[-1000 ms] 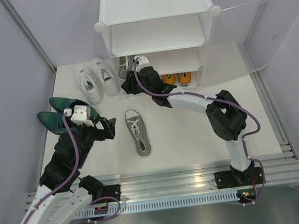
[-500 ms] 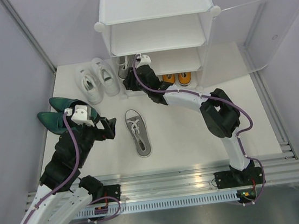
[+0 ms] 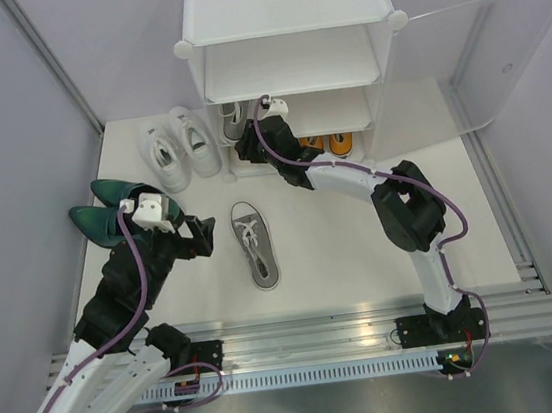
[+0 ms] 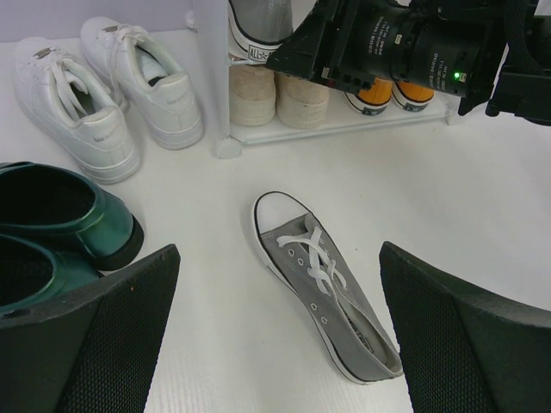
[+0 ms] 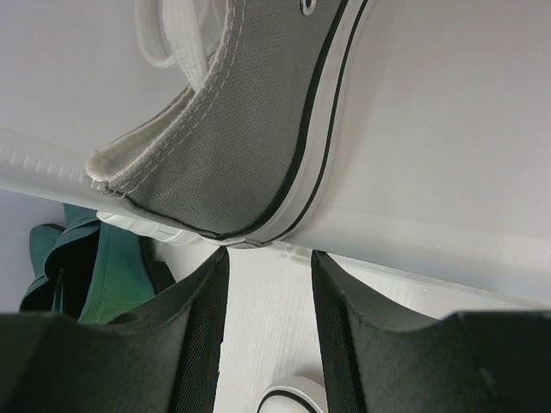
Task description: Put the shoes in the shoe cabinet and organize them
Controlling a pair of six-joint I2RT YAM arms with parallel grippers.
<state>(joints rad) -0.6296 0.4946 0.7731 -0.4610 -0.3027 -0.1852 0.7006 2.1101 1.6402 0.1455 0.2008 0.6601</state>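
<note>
One grey canvas shoe (image 3: 254, 244) (image 4: 327, 284) lies on the floor. My left gripper (image 3: 199, 236) (image 4: 275, 344) hovers to the left of it, open wide and empty. The other grey shoe (image 3: 232, 121) (image 5: 250, 129) lies on the shelf above the lowest level of the white shoe cabinet (image 3: 286, 4), heel at the front edge. My right gripper (image 3: 245, 145) (image 5: 267, 258) sits just behind that heel, jaws partly open with nothing between them. A cream pair (image 4: 275, 95) and an orange pair (image 3: 327, 145) (image 4: 387, 95) stand on the cabinet's lowest level.
White sneakers (image 3: 180, 148) (image 4: 103, 95) stand on the floor left of the cabinet. The dark green pair (image 3: 101, 213) (image 4: 52, 224) lies by my left arm. The frosted door (image 3: 484, 50) hangs open at the right.
My right gripper has moved a little toward the cabinet, and the grey shoe on the shelf has shifted slightly further in. The left arm has not moved.
</note>
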